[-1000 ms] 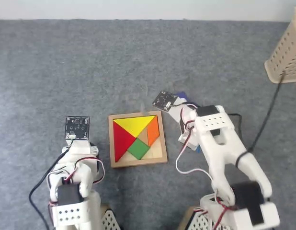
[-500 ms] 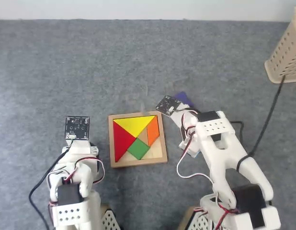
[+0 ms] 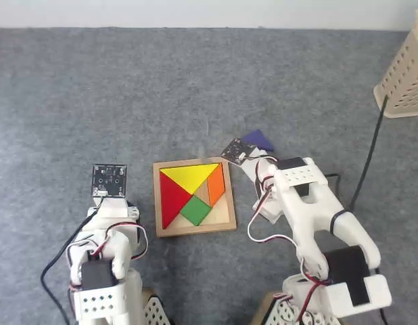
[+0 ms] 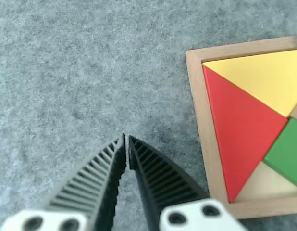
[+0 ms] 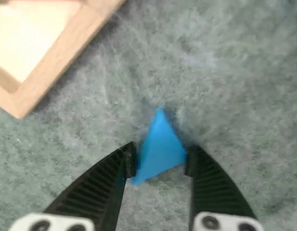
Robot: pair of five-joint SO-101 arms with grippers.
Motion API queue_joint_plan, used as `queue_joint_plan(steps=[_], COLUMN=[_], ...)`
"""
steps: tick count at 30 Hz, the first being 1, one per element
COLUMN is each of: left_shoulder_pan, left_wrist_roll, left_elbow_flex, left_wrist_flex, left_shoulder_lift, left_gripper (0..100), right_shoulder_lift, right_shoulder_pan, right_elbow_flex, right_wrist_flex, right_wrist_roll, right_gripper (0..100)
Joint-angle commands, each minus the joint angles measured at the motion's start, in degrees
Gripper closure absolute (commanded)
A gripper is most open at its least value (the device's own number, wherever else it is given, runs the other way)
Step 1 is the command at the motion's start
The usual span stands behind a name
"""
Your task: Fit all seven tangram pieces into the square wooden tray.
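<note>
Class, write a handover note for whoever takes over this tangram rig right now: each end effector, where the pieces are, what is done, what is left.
Left end effector: shut, empty, over the carpet beside the tray.
Right end effector: shut on the blue triangle, on the carpet near the tray's corner.
Done: yellow triangle, red triangle, green square, orange piece seated.
Left: blue triangle, purple piece on the carpet, and any others; bare wood shows in the tray.

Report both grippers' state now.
Left gripper: closed, empty.
Right gripper: closed on the blue triangle.
</note>
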Motion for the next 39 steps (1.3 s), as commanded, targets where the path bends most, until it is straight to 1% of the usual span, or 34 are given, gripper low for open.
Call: queue_joint_plan(steps=[1,6,9,15,19,22,26,30,33,39], left_shoulder_pan=[-0.2,-0.2,-0.2,-0.2,-0.2,-0.2,-0.2,-0.2,-0.2,-0.2], left_wrist_roll=[-0.3,-0.3,-0.3,-0.3,-0.3,-0.3,-0.3,-0.3,-0.3,-0.3], left_elbow_flex=[-0.3,-0.3,-0.3,-0.3,-0.3,-0.3,-0.3,-0.3,-0.3,-0.3], left_wrist_flex=[0.1,0.1,0.1,0.1,0.1,0.1,0.1,0.1,0.1,0.1], left_shoulder_lift=[-0.4,-0.4,-0.4,-0.4,-0.4,-0.4,-0.4,-0.4,-0.4,-0.4], left_gripper=[99,99,99,99,99,99,99,99,99,99], right_shoulder_lift=[-1.2,-6.1,-10.3,-14.9,-11.5,-6.3,1.5,6.9,9.2,10.7], right_shoulder_pan=[0.3,-0.2,-2.1,-12.3,-19.3,-22.5,-25.4,-28.4,-30.7,-32.2], right_elbow_flex=[-0.7,-2.2,-4.9,-14.2,-19.4,-23.4,-28.7,-32.4,-33.6,-33.6], right_wrist_flex=[-0.4,1.1,5.6,15.3,16.5,16.5,16.5,16.3,15.4,11.8], right_wrist_roll=[-1.1,-4.3,-4.3,-4.3,-4.3,-4.0,-3.7,0.4,1.6,1.8], right_gripper=[89.0,89.4,89.4,89.4,89.4,89.4,89.4,89.4,89.4,89.4])
